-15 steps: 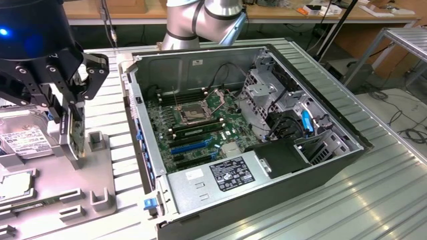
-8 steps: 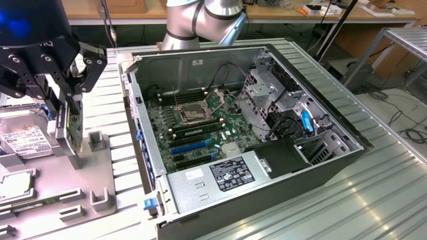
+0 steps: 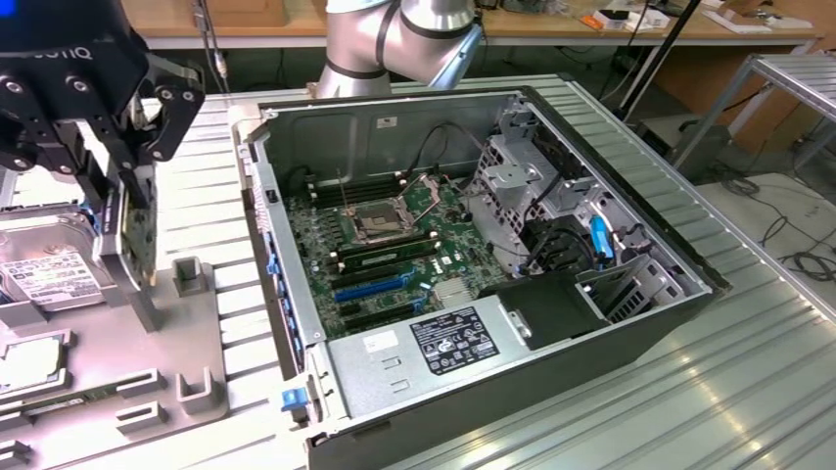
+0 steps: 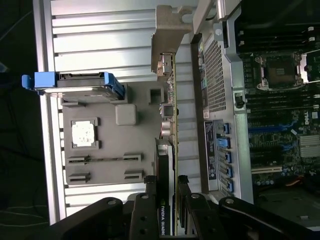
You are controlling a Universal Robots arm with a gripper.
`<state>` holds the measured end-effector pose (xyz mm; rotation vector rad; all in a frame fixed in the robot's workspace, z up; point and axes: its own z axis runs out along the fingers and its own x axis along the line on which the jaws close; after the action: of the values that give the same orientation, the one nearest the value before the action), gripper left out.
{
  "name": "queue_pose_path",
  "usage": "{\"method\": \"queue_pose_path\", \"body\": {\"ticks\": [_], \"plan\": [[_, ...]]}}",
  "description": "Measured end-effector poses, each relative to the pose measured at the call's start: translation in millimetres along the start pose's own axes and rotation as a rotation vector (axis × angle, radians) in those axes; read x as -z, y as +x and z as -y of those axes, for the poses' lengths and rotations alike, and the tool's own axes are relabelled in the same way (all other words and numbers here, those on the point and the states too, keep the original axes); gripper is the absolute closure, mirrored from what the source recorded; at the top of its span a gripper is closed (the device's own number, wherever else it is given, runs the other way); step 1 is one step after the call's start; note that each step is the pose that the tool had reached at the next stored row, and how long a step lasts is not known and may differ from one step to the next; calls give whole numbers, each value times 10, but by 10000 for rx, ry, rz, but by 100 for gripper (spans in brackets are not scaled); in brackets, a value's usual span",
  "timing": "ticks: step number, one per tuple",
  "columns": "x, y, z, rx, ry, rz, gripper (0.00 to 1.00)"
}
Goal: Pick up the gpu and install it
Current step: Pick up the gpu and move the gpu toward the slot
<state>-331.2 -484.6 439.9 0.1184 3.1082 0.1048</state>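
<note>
Now the pincer (image 3: 120, 191) is clamping the gpu (image 3: 131, 250) edge-on, its jaws narrowed onto the card's upper part. The card is hanging bracket-sideways over the tray (image 3: 209, 343), just beside the open case (image 3: 679, 323), at the exterior view's left. It is likely handling as light and stiff but fragile, so gripping shroud and board edge, not components, is looking safest.

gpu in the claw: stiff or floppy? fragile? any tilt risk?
Probably stiff: the gpu looks straight edge-on, no sag. Likely fragile: small exposed components stud its side. The claw pinches one end, so the far metal bracket end could tilt it.
</note>
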Motion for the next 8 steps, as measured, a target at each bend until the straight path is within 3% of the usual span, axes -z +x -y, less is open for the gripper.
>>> {"method": "queue_pose_path", "body": {"ticks": [8], "plan": [[168,-4,-11,0,0,0,73]]}}
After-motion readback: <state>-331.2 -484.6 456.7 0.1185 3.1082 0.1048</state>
